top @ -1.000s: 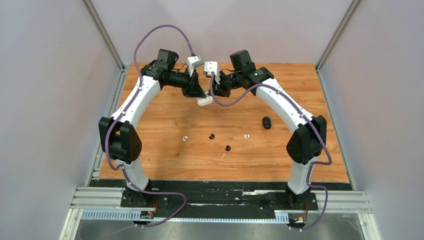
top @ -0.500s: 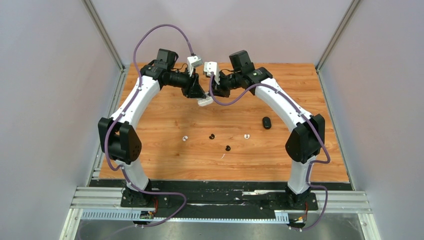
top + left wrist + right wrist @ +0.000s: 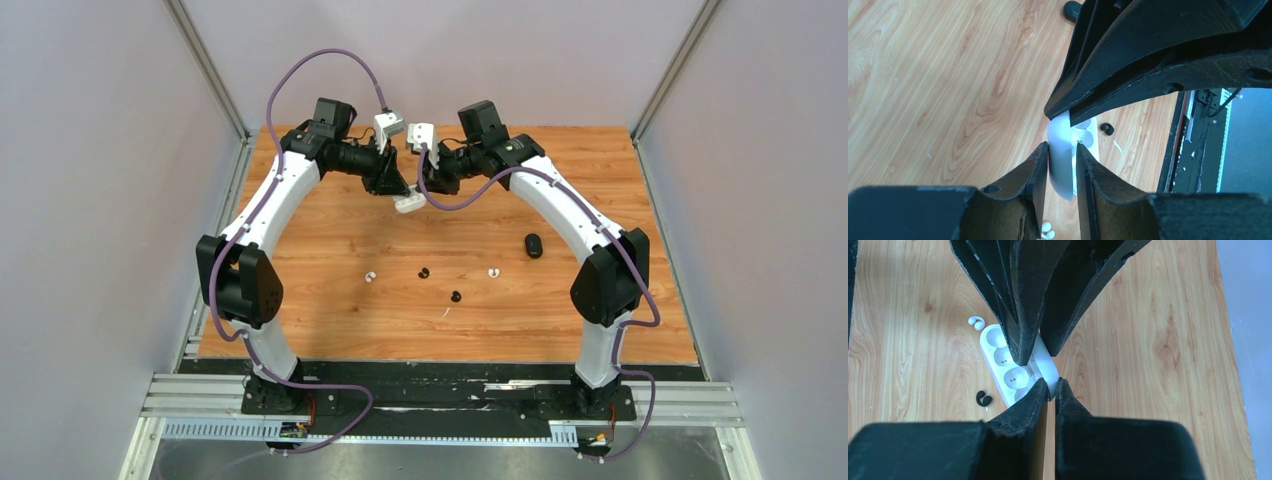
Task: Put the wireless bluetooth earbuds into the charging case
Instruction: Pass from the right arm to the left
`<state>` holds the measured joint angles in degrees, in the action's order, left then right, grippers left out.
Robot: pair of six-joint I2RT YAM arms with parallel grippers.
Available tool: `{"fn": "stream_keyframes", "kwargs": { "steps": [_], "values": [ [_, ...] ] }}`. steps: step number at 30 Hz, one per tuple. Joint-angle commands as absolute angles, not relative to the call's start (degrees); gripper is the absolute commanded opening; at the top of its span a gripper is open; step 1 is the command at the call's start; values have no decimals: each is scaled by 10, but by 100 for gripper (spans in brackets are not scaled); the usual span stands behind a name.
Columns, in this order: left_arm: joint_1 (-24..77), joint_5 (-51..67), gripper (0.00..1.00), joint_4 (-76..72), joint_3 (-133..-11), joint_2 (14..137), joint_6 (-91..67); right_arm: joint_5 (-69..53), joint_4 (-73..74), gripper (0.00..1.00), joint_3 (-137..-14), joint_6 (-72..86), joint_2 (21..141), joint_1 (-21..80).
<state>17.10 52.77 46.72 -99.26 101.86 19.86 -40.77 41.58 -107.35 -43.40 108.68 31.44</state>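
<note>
Wood-grain tabletop (image 3: 340, 240) inside pale lilac walls carries everything, and both arms reach to its far middle, where they meet at the white charging case (image 3: 410, 203). That case is open: the right wrist view shows its tray with four round wells, all empty, and the lid standing beside them. The right gripper (image 3: 1053, 385) is pinched almost closed on a thin edge of the case. The left gripper (image 3: 1062, 147) stands narrow, its fingers (image 3: 1037, 167) close on either side of the lid. I cannot tell whether they press it or merely bracket it, nor whether the case rests on the wood or hangs just above it. Nearer the bases, well apart from the case, lie a white earbud (image 3: 371, 277), a black earbud (image 3: 423, 272), a second white earbud (image 3: 493, 272) and a second black earbud (image 3: 456, 296), none of them touched. A black charging case (image 3: 534, 245) sits off toward the right arm. I judge the step in hand to be readying the white case, open and steady, with no bud seated yet. The next move likely calls for one gripper to let go without tipping the tray, travel to a white earbud and take a fine, centred pinch on so small and rounded a thing, while the other holds the wells facing up.
</note>
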Motion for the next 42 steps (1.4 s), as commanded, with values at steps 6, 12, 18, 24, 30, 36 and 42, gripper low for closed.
{"fn": "stream_keyframes", "kwargs": {
  "steps": [6,12,18,24,30,36,42],
  "values": [
    [169,534,39,456,-1012,1010,203,-429,406,0,-1102,-429,1085,317],
    [169,538,34,442,-1011,1010,196,-429,406,0,-1102,-429,1085,317],
    [169,540,29,448,-1012,1016,197,-429,406,0,-1103,-429,1085,318],
    [169,536,36,452,-1009,1017,201,-429,406,0,-1104,-429,1085,317],
    [168,537,26,455,-1012,1021,202,-427,406,0,-1103,-429,1084,317],
    [169,549,5,458,-1015,1019,208,-425,405,2,-1100,-429,1084,317],
    [169,542,0,450,-1015,1003,216,-405,390,29,-1105,-409,1084,317]
  ]
}}
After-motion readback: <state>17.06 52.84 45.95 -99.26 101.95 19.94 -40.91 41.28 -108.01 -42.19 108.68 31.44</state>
